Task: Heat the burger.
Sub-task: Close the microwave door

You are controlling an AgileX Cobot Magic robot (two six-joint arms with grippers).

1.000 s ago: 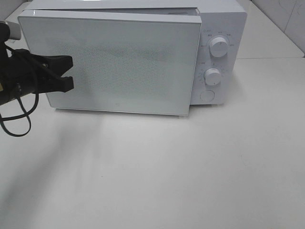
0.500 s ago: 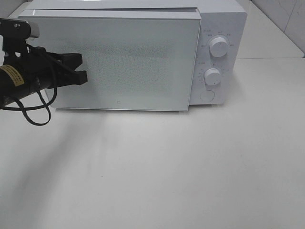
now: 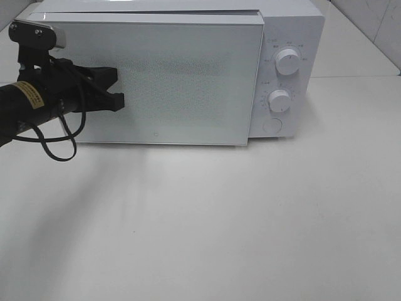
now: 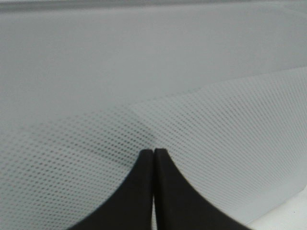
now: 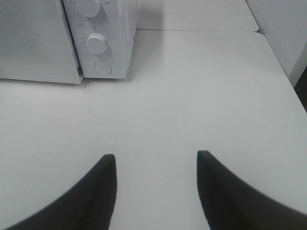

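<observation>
Pressing the microwave door [image 3: 188, 81] shut with left hand [image 4: 153, 154] pressed together (burger unseen, presumably inside); right hand [image 5: 156, 191] hanging spread over worktop [image 5: 201, 96]. Next, probably turning a knob [image 3: 279, 100].

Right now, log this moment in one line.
left gripper shut, tips at microwave door | right gripper open, empty | burger not visible

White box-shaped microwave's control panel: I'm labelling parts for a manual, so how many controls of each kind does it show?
Round white rotary knobs: 2
Round flat white push button: 1
Total: 3
</observation>
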